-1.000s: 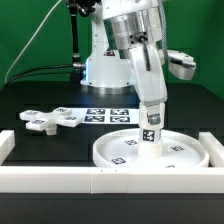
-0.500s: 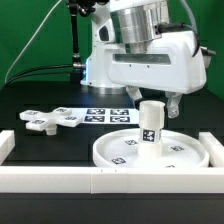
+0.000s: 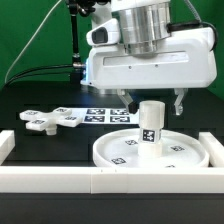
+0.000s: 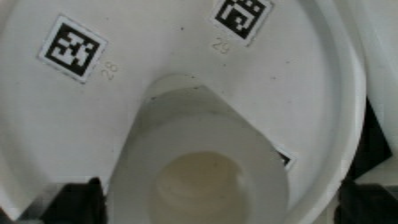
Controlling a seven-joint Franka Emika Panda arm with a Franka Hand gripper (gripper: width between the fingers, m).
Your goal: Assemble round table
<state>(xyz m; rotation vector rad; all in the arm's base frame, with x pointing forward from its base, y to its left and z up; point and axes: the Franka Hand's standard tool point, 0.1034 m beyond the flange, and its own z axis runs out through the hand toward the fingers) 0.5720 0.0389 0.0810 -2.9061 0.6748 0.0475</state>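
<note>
Nearest us runs the rail (image 3: pixel 100 180), then the disc (image 3: pixel 190 152) with the leg (image 3: pixel 151 125) upright on it, just below our gripper (image 3: pixel 155 104), jaws spread wide and touching nothing; the cross base (image 3: pixel 48 119) lies well aside of the jaws, toward the exterior view's left

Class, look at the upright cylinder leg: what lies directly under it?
The leg stands upright on the large round disc, which lies on the black table. The leg covers the joint, so how it sits in the disc cannot be seen.

Green backdrop (image 3: pixel 30 30) behind; black tabletop (image 3: pixel 40 95); white border rail (image 3: pixel 60 180) along front edge.
</note>
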